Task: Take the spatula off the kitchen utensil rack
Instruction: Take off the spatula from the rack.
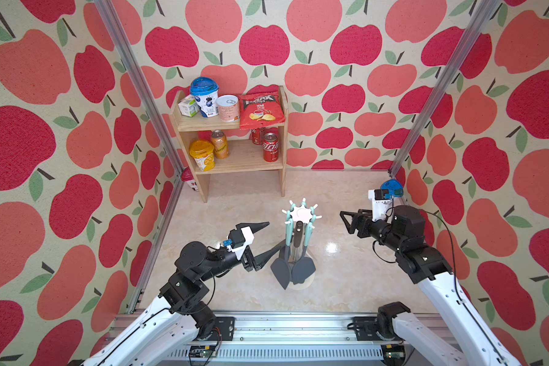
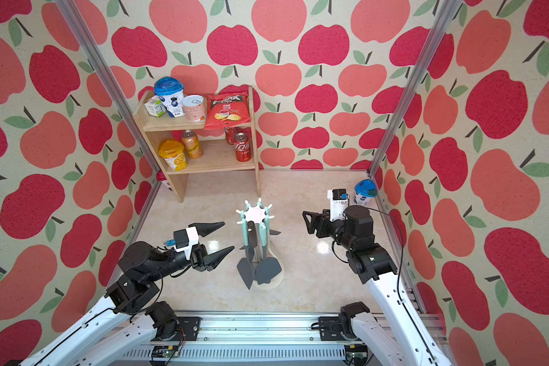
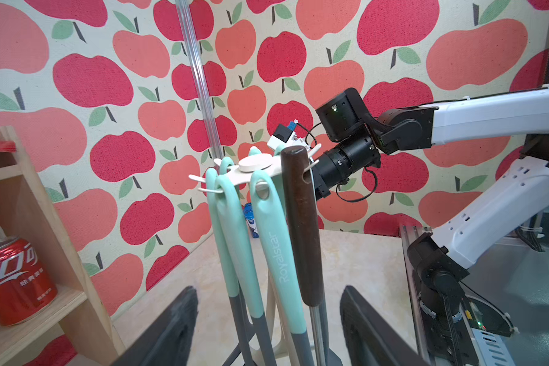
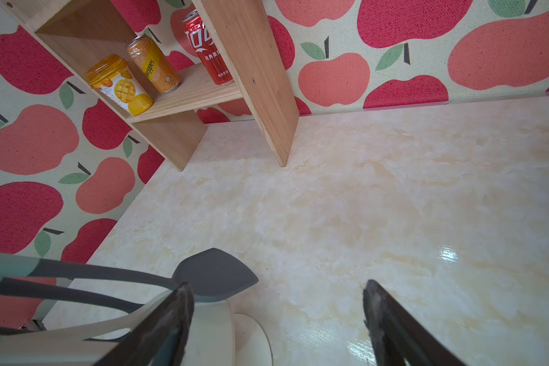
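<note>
The white kitchen utensil rack [image 1: 301, 214] [image 2: 255, 215] stands mid-table on a round base [image 1: 308, 283]. Several utensils hang from its prongs: teal-handled ones with flat grey blades [image 1: 282, 273] [image 1: 303, 269] and one with a dark brown handle [image 3: 300, 228]. Which of the flat-bladed ones is the spatula I cannot tell. My left gripper [image 1: 276, 233] [image 2: 229, 235] [image 3: 268, 291] is open just left of the rack, the hanging handles standing between and ahead of its fingers, untouched. My right gripper [image 1: 345, 221] [image 2: 307, 222] [image 4: 276, 285] is open to the rack's right, holding nothing.
A wooden two-tier shelf [image 1: 281, 104] with cans, cups and a chips bag stands at the back left. A blue-lidded cup [image 2: 365, 191] sits in the back right corner behind the right arm. A red-lidded cup [image 1: 189, 181] sits beside the shelf's left leg. Metal frame posts line both walls.
</note>
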You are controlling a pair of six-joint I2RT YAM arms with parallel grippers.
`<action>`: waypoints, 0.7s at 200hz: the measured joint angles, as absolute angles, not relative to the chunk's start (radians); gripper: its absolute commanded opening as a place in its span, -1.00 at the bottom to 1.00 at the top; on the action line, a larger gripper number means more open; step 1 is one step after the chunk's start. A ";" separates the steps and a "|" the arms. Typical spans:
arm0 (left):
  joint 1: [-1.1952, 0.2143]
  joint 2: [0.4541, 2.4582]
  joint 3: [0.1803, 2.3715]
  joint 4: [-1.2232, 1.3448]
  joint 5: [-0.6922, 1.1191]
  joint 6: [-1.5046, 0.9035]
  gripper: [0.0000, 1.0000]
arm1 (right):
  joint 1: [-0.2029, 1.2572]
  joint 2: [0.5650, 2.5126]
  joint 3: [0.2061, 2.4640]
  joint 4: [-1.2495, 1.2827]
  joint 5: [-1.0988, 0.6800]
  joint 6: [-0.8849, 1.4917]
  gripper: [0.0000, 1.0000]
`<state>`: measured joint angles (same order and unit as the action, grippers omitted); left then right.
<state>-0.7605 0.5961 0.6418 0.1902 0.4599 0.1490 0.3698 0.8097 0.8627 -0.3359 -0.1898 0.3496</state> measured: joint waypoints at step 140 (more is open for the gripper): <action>-0.811 0.765 0.672 0.192 0.481 0.172 0.12 | 0.413 0.821 0.875 -0.347 -0.173 0.350 0.58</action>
<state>-0.8108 0.7647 0.6716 0.1921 0.4808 0.1722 0.4126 0.8207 0.8745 -0.3473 -0.1730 0.3496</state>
